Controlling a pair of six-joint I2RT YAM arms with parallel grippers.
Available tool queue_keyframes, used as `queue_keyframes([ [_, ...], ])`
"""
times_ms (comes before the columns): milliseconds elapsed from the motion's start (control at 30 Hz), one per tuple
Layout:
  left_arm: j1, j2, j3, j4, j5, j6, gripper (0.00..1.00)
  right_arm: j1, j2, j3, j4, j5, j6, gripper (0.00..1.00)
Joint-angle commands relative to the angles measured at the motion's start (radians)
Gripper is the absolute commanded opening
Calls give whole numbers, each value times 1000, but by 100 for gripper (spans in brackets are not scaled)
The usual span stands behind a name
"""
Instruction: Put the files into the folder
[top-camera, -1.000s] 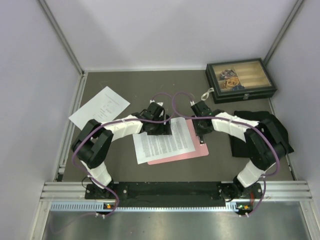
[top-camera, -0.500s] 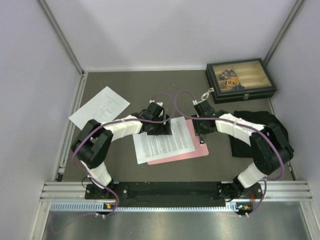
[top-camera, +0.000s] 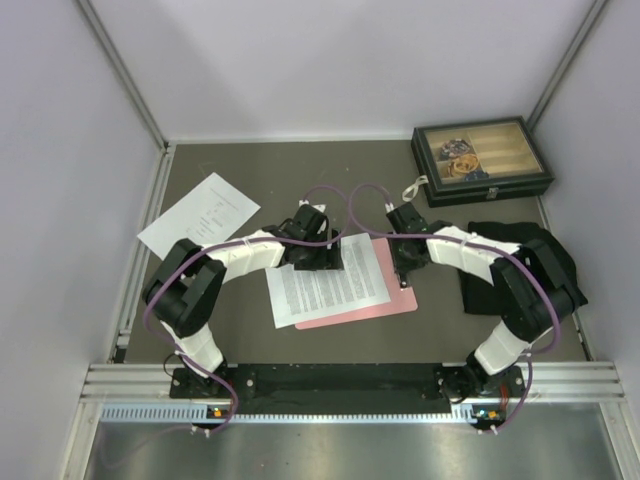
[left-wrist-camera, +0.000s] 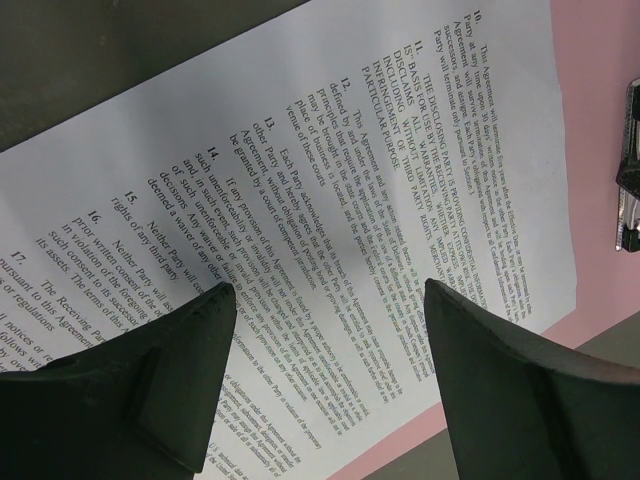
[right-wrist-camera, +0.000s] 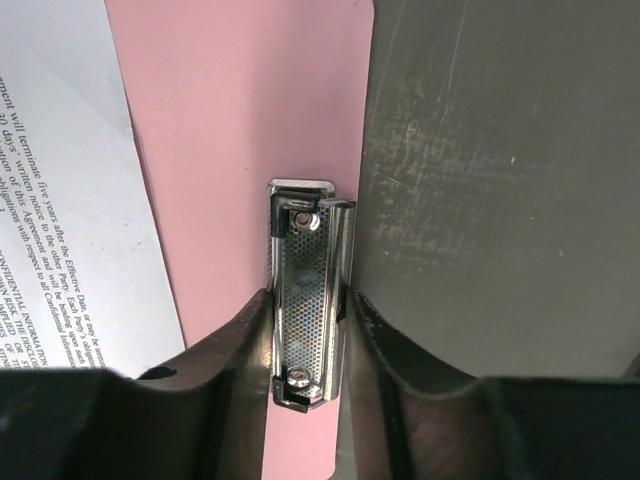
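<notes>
Dense sheet askew on pink folder; sparse sheet well apart, far left of worktop.
Judge paper limp, light, slippery on the stiff board: best slid by an edge under metal clip. Note left gripper over the print, jaws apart; right gripper, jaws pinching clip's sides. Cannot tell whether clip lifts.

right jaws shifted slightly, seemingly nearer clip

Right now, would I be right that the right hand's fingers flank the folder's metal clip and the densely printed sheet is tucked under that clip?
No: the densely printed sheet is not under the metal clip; it lies on the folder beside it, with bare pink between, as the right wrist view shows. The right hand does flank the clip.
</notes>
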Motion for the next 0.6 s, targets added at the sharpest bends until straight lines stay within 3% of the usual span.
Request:
queue_keyframes([
  [0, 2, 16, -32, -72, -21, 16, 81, -3, 48, -14, 42, -39, 37, 26],
  [167, 1, -22, 34, -187, -67, 56, 84, 13, 31, -10, 39, 6, 40, 1],
  [367, 8, -171, 97, -368, -239, 71, 94, 11, 32, 12, 47, -25, 37, 0],
  [433, 29, -204, 70, -409, -329, 46, 97, 13, 46, 12, 64, -48, 35, 0],
  [567, 82, -199, 11, -425, -362, 13, 97, 13, 64, 10, 82, -77, 30, 0],
])
